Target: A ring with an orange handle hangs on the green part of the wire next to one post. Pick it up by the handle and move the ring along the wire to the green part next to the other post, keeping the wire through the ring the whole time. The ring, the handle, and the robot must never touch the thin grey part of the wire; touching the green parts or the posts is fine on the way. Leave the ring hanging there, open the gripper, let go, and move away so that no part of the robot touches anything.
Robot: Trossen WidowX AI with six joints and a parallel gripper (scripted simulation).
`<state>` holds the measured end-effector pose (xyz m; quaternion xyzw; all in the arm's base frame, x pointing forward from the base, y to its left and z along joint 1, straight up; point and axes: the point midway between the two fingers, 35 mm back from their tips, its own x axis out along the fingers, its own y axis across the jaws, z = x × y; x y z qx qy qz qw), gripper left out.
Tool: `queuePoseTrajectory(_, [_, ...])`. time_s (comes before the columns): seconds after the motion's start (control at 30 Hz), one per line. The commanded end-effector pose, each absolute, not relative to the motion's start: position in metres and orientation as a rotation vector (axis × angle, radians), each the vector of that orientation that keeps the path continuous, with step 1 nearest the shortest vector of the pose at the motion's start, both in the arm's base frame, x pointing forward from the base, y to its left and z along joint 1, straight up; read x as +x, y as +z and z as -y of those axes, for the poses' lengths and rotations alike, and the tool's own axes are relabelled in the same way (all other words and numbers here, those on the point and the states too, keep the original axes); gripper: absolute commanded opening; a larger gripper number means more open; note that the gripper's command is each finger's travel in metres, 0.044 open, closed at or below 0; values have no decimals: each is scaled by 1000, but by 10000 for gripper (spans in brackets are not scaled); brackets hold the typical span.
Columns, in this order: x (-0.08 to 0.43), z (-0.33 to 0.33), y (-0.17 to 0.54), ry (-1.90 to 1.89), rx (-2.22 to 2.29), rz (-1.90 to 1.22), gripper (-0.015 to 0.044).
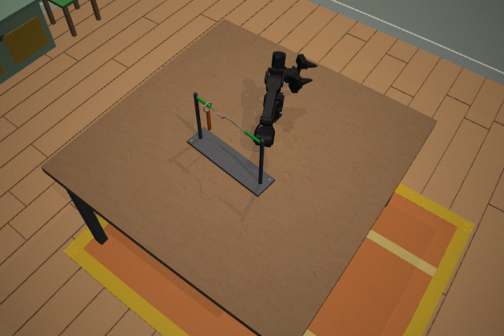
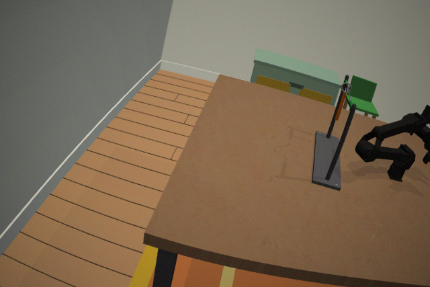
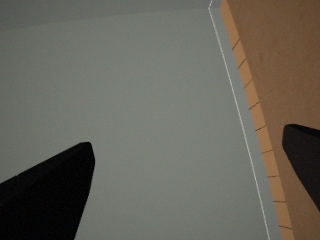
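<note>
The ring (image 1: 203,108) hangs around the green part of the wire (image 1: 200,100) beside the left post (image 1: 198,120) in the top view, close to where the grey part (image 1: 234,122) starts. Its orange handle (image 1: 209,120) (image 2: 340,106) hangs straight down, clear of the base. The other green part (image 1: 253,136) meets the right post (image 1: 261,163) (image 2: 342,138). My gripper (image 1: 314,72) (image 3: 188,143) is open and empty, on the far side of the arm from the wire, far from the ring and handle. The gripper is mostly outside the exterior view.
The dark base plate (image 1: 227,165) (image 2: 324,158) carries both posts and stands on the brown table (image 1: 325,202) (image 2: 242,173). A rounded arm joint (image 1: 264,135) (image 2: 366,150) is near the right post; in the top view it appears just behind that green part, and contact cannot be told there.
</note>
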<state>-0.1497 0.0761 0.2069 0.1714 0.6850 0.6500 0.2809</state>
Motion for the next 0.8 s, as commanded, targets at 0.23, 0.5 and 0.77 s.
queuePoseTrajectory(0.23, [-183, -9, 194, 2132, 3, -1820, 190])
queuePoseTrajectory(0.5, [-186, 83, 177, 2635, -549, -1692, 160])
queuePoseTrajectory(0.77, [-146, 167, 160, 3151, -1080, -1438, 160])
